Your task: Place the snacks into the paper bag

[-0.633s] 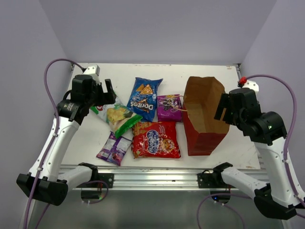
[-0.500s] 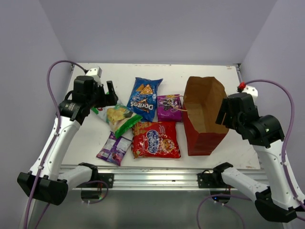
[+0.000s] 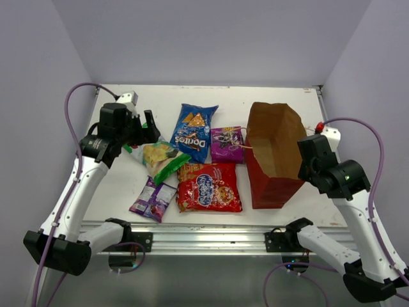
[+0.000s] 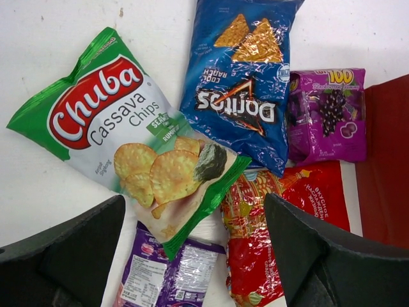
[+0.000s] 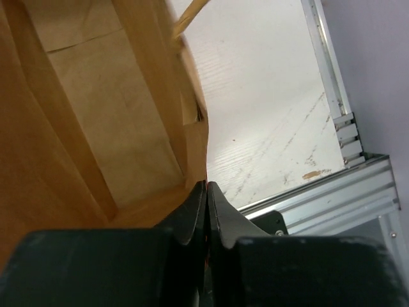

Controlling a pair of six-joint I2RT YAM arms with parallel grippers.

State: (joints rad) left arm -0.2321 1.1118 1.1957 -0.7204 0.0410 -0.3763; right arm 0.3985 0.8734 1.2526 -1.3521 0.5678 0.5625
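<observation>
Right gripper: since the earlier view it has come nearer and lower, onto the right wall of the tall red paper bag with its brown kraft inside. Its jaws are together, pinching that wall's rim.
Left gripper: it has shifted slightly toward the bag. Its jaws are wide apart and hold nothing as it hovers over the snacks.
Small purple foil packet: nearest of the snacks, well left of the bag, flat on the white table.
Large red foil cookie bag: just beside the bag's left wall, at its near end.
Green-and-white crinkly cassava chips pack: well left of the bag, its near corner lying over the packet.
Square purple foil bag: against the bag's left wall, farther back.
Blue foil Doritos pack: farthest, left of the bag beyond the square purple one.
Paper bag: stands upright with its mouth open, and no snack shows inside.
Step in hand: likely steadying the bag's mouth before the first pick; all five packs are still outside.
Next move: the left jaws probably need to descend on the chips pack and close on a crinkly edge. They would then carry it over the open mouth while the right keeps its pinch.
</observation>
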